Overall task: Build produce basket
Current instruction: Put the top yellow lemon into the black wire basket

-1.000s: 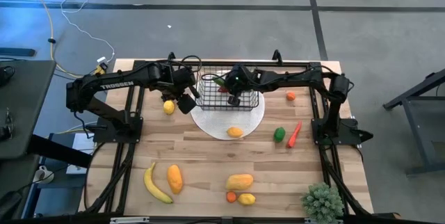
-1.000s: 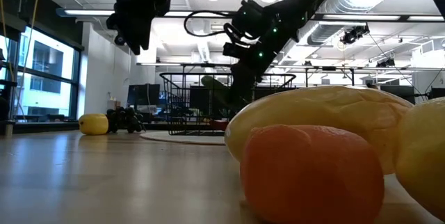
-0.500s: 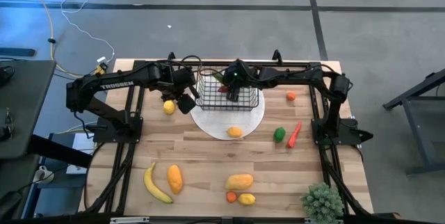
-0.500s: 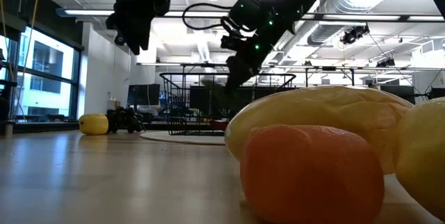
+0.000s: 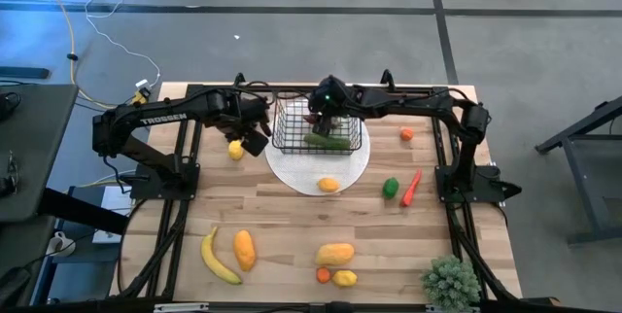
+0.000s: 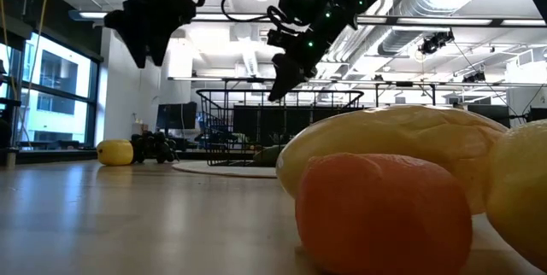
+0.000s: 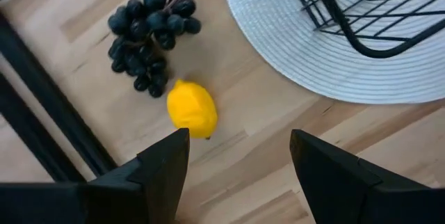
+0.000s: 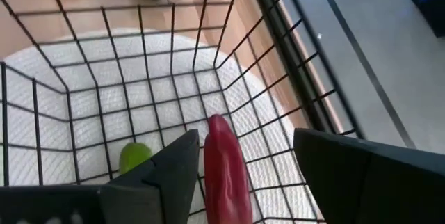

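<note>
The black wire basket (image 5: 318,126) stands on a white round disc (image 5: 292,169) at the table's far middle. A green cucumber (image 5: 328,142) lies on its floor, and a red chili (image 8: 226,175) lies in it beside the cucumber's end (image 8: 134,158). My right gripper (image 5: 324,111) hangs open and empty above the basket's far side; it also shows in the low view (image 6: 275,87). My left gripper (image 5: 255,140) is open and empty, above a yellow lemon (image 7: 192,109) and dark grapes (image 7: 148,33) just left of the disc.
An orange fruit (image 5: 328,184) lies on the disc's near part. A green pepper (image 5: 391,188), a red chili (image 5: 411,189) and a small orange fruit (image 5: 406,134) lie to the right. A banana (image 5: 219,257), several fruits (image 5: 334,253) and a spiky plant (image 5: 450,282) are near the front edge.
My right gripper has risen out of the basket and gone toward the far edge. The cucumber, which stood tilted in the basket, now lies flat on its floor. My left gripper has shifted a little toward the table's left edge.
</note>
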`<state>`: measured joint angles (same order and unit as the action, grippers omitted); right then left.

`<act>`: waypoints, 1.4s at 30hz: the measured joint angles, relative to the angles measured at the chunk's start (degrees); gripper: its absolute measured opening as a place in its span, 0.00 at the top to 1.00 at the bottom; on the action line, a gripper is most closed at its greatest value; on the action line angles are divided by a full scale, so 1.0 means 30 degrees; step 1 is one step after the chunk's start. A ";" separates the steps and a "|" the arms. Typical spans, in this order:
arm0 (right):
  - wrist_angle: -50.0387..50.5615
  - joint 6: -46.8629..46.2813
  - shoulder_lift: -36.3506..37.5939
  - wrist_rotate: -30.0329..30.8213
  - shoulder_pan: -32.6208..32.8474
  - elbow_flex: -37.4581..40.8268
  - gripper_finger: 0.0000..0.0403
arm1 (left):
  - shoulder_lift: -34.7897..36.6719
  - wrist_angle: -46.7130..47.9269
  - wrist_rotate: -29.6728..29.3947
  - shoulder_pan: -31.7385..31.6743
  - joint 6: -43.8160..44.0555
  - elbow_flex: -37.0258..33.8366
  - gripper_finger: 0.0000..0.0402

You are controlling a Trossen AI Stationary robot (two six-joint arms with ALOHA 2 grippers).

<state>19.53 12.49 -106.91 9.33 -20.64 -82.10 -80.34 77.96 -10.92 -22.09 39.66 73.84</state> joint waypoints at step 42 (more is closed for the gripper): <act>0.3415 -0.0663 0.0015 0.1981 -0.0007 -0.2719 0.46 | 0.1851 -1.0221 -0.0363 -0.2012 0.6777 -1.1990 0.41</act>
<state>29.78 10.50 -106.87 15.27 -20.67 -90.26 -74.78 47.29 -12.01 -28.12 60.00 37.87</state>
